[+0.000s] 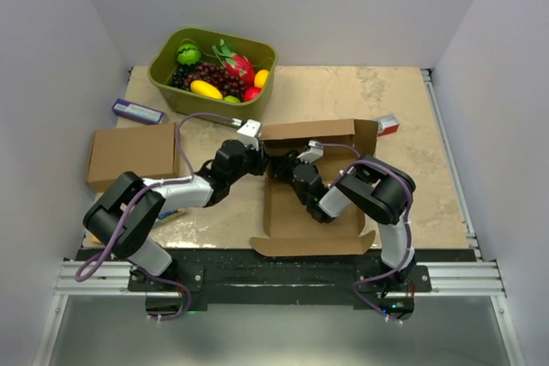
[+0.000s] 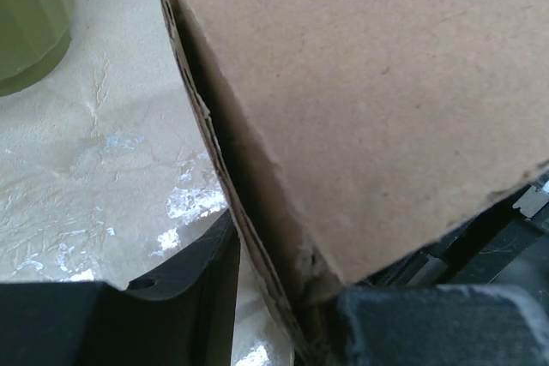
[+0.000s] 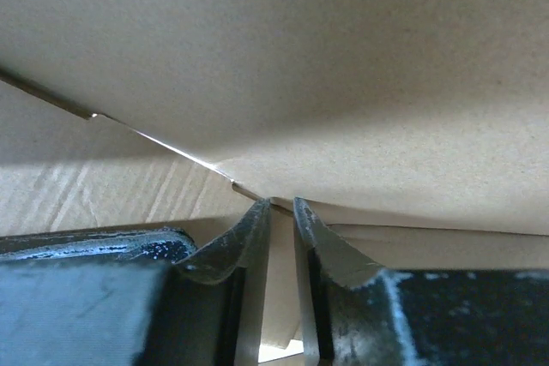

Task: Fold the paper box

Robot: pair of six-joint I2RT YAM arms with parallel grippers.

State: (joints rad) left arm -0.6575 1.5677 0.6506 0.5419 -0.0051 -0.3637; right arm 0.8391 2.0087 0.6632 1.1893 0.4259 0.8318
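The left claw (image 2: 292, 289) is clamped on a raised wall of the paper box (image 1: 290, 220). The wall's raw, fluted edge runs down between a smooth black finger (image 2: 202, 285) and a grey padded one.

At the far left of the table (image 1: 395, 186), a glossy, cream, marbled slab, lies a closed rectangular carton of plain brown cardboard (image 1: 130, 153). Just behind it is a small purple oblong pack (image 1: 137, 111). Further back stands a green plastic tub (image 1: 159, 66) with rounded corners, holding dark grapes (image 1: 210, 77) and other bright fruit.

The paper box sits right of centre near the front edge. It is matte brown die-cut cardboard lying open, with its flat base on the table, its back wall standing and a flap spread flat toward the arms. The left claw holds it at the back-left corner.

The right claw (image 3: 281, 207) reaches in over the base. Its two worn, tape-wrapped fingertips (image 3: 249, 233) stand a narrow slit apart and press into a crease where two panels meet. I cannot tell whether they pinch anything.

At the right, just behind the box's back corner, lies a small red-and-white pack (image 1: 388, 124).
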